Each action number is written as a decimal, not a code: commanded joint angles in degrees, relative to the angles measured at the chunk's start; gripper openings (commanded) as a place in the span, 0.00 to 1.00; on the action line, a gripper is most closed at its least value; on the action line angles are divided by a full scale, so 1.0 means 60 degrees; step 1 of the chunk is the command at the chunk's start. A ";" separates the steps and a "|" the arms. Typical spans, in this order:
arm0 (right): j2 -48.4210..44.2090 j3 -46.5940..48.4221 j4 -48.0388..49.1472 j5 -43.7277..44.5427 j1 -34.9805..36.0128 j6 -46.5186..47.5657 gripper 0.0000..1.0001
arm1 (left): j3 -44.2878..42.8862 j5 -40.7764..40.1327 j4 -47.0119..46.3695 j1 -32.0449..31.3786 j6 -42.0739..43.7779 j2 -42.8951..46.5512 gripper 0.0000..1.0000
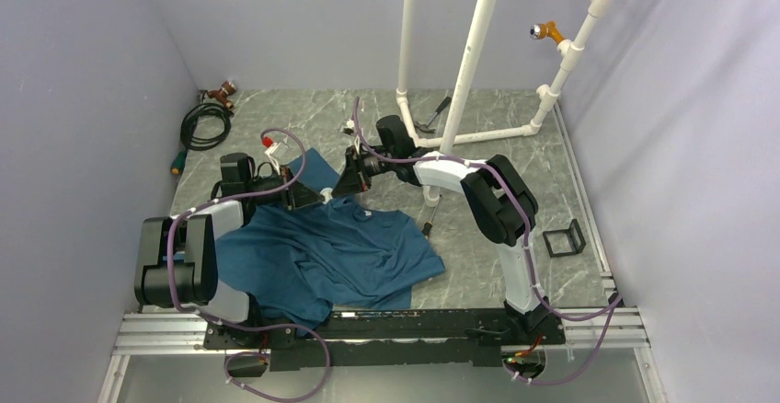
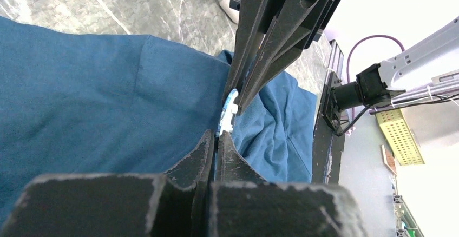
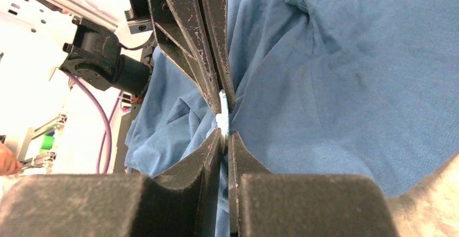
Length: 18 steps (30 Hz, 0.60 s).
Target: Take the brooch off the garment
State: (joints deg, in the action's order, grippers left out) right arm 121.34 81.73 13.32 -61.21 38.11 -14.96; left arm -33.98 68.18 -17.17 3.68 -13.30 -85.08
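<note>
The dark teal-blue garment (image 1: 349, 247) lies crumpled on the marble table (image 1: 497, 127), between the two arms. Both grippers meet in the air above it, near its far edge. The brooch (image 2: 229, 109) is a small whitish disc seen edge-on, caught between the two sets of fingertips. It also shows in the right wrist view (image 3: 221, 119). My left gripper (image 2: 218, 136) is shut on the brooch's near edge, with cloth below it. My right gripper (image 3: 224, 134) is shut on the opposite edge, with cloth showing through its gap. In the top view the brooch shows between the left gripper (image 1: 311, 199) and right gripper (image 1: 342, 189).
A white PVC pipe frame (image 1: 469, 63) stands at the back right. A black cable coil (image 1: 207, 127) lies at the back left. A small black square frame (image 1: 563, 239) sits at the right. Grey walls close in both sides.
</note>
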 commanded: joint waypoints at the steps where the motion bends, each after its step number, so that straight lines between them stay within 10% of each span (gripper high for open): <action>1: -0.0222 0.0101 0.0368 -0.0695 0.0035 -0.0024 0.08 | -0.0257 0.0038 -0.0568 0.0087 -0.0265 -0.0059 0.00; 3: -0.0242 0.0092 0.0373 -0.0591 0.0035 -0.0091 0.00 | -0.0275 -0.0142 -0.0554 0.0089 -0.0392 -0.0059 0.00; 9: -0.0256 0.0693 -0.1252 0.1123 0.0005 -0.0432 0.00 | -0.0329 -0.1340 0.0781 0.0087 0.0407 0.0828 0.57; 18: -0.0237 0.0871 -0.1796 0.1618 0.0006 -0.0985 0.00 | 0.0424 -0.2267 0.0395 0.0078 -0.0015 0.1698 0.62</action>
State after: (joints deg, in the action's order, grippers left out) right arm 121.34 84.31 3.97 -53.15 38.09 -18.70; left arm -33.47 57.52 -12.88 4.05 -12.78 -75.99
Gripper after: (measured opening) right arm 0.018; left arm 0.606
